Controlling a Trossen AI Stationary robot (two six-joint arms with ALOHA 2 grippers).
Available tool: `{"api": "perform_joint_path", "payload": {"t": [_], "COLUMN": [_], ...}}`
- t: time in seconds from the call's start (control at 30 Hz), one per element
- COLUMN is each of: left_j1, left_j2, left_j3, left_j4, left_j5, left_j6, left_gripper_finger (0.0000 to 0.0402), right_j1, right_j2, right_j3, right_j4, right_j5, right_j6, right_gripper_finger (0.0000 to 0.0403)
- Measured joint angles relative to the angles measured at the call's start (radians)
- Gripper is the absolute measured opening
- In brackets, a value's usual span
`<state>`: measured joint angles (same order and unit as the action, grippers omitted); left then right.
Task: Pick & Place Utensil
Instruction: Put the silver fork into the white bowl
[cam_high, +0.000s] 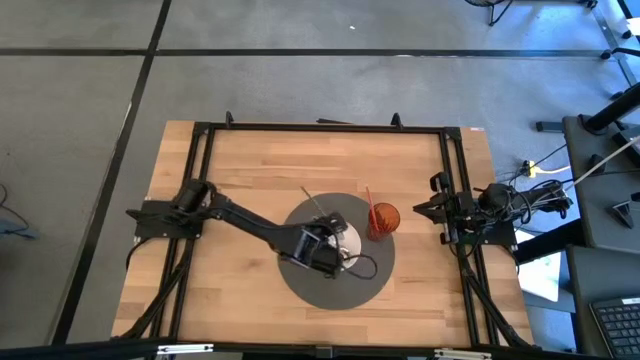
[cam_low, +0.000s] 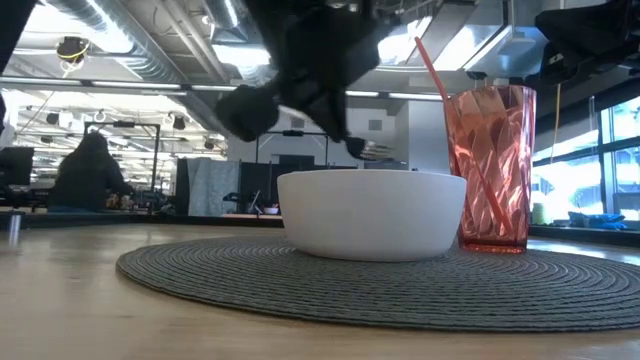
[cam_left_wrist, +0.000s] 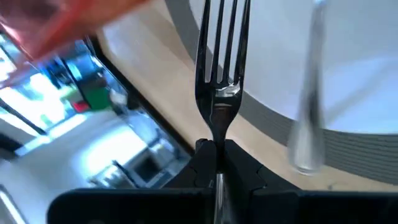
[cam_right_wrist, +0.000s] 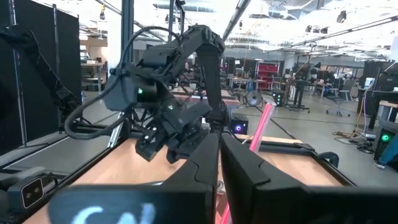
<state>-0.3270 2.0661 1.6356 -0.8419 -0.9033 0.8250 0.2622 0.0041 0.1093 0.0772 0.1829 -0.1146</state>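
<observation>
My left gripper hangs over the white bowl at the middle of the grey round mat and is shut on a silver fork. In the low view the fork's tines hover just above the bowl's rim. A red faceted cup with a pink straw stands upright on the mat beside the bowl. A second silver utensil shows blurred in the left wrist view, and a thin one sticks out over the mat's far-left edge. My right gripper waits shut at the table's right edge. My left gripper pinches the fork between its two fingers at the neck of the handle, just behind the tines. The fingers lie along the fork, slanting down from the table's left. The fork is lifted clear, its tines sticking out past the fingertips over the bowl.
Black frame rails run along the table's left, right and far sides. Bare wood lies between the mat and the rails. A person sits far off in the room behind the table.
</observation>
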Motion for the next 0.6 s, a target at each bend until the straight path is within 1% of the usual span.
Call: {"api": "perform_joint_path", "payload": {"t": [0.07, 0.13, 0.27, 0.43, 0.6], "left_j1": [0.002, 0.003, 0.002, 0.008, 0.014], "left_j2": [0.008, 0.013, 0.022, 0.062, 0.108], "left_j3": [0.03, 0.047, 0.035, 0.033, 0.032], "left_j4": [0.022, 0.046, 0.111, 0.171, 0.163], "left_j5": [0.02, 0.072, 0.139, 0.139, 0.147], "left_j6": [0.091, 0.183, 0.337, 0.441, 0.472], "left_gripper_finger": [0.0007, 0.0008, 0.0008, 0.0007, 0.0007], "right_j1": [0.0, 0.0, 0.0, 0.0, 0.0], "right_j2": [0.0, 0.0, 0.0, 0.0, 0.0], "right_j3": [0.0, 0.0, 0.0, 0.0, 0.0], "right_j4": [0.0, 0.0, 0.0, 0.0, 0.0], "right_j5": [0.0, 0.0, 0.0, 0.0, 0.0], "right_j6": [-0.001, -0.002, 0.001, -0.002, -0.006], "right_gripper_finger": [0.0021, 0.0021, 0.0021, 0.0021, 0.0021]}}
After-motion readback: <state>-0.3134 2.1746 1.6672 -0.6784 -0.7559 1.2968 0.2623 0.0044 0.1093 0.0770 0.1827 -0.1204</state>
